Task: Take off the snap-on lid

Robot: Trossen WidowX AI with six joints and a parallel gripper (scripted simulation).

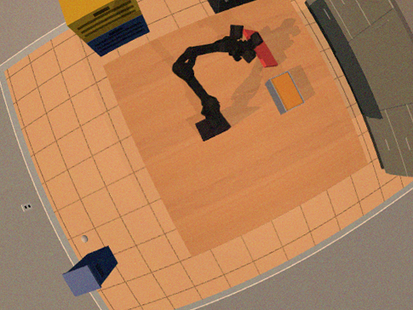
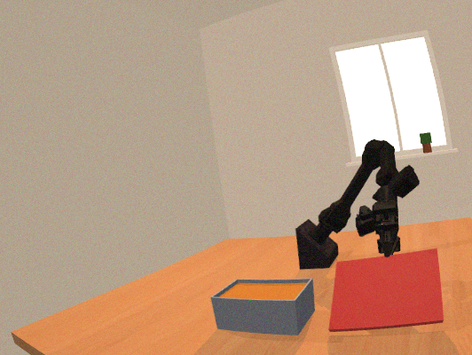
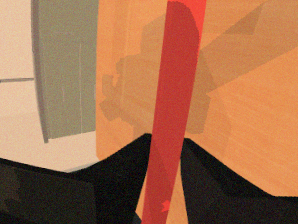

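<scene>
Your end effector is closed down on the red lid, its fingers parted only by the thickness of the panel. In the wrist view you see one dark fingertip on each side of the lid, which runs as a narrow red band from the top of the frame to the bottom, edge-on to you.

In the exterior view you have the lid at the lower right, steeply tilted, gripped at its upper edge, with its broad red face turned to the camera. Seen from the top, it lies in the upper middle of the frame, right of centre.

The storage box stands upright and open on the tabletop, its grey-blue walls around an orange interior. You find it at the lower middle of the exterior view, to the left of the lid and apart from it; in the top view it sits near the lid, below and to the right. Whether the lid's lower edge touches the tabletop, you cannot tell.
</scene>
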